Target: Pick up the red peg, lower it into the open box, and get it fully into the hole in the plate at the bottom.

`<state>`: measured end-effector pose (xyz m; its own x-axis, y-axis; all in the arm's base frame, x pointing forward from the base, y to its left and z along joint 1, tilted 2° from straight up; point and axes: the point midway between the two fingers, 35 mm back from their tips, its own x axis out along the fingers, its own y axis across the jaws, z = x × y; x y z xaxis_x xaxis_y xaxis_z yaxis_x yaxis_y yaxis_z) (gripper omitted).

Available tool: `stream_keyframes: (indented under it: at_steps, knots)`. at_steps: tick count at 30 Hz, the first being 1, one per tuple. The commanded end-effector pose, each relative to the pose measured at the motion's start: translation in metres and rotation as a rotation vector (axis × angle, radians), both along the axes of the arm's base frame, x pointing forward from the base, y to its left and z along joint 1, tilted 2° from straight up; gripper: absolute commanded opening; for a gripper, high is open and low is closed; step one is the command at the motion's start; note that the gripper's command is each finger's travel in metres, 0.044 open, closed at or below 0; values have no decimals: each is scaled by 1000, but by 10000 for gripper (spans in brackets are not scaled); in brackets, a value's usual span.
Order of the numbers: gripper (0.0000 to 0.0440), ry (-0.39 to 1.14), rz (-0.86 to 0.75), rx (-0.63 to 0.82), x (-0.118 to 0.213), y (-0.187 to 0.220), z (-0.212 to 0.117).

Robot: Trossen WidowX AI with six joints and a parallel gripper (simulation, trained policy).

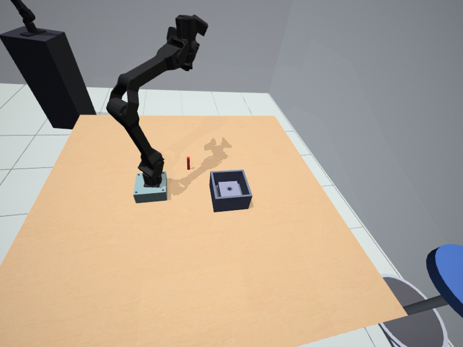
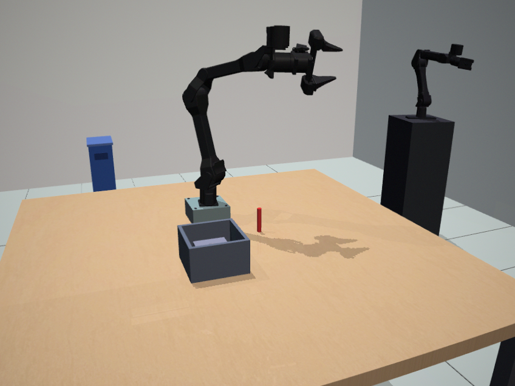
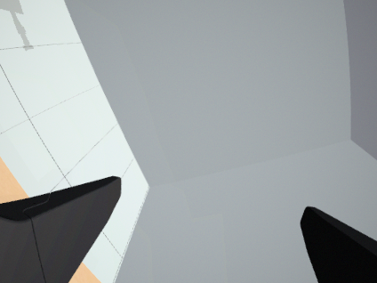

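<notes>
Grey walls rise behind a wooden table (image 1: 209,261) (image 2: 124,332) in the top view; the red peg (image 1: 188,163) (image 2: 259,220) stands upright on it, between the arm's base and the open box (image 1: 231,203) (image 2: 220,261), outside the box. From the exterior, the gripper (image 1: 200,35) (image 2: 339,64) (image 3: 212,201) hangs high, fingers spread, holding nothing. The peg looks light, stiff, perhaps slippery; gripping its upper half squarely should keep the lower end free for the hole. The wrist view shows widely parted fingertips, no peg.
</notes>
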<state>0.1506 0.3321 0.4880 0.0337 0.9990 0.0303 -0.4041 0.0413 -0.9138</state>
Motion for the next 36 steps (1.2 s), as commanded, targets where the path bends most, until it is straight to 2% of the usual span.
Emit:
stream_keyframes:
  at_steps: [1,19,36]
  knots:
    - [440,84,-34,-19,4,-2,-11]
    - [440,652,-266,-131,33,-10,-91]
    - [440,1171,-540,-189,45,-33,-171]
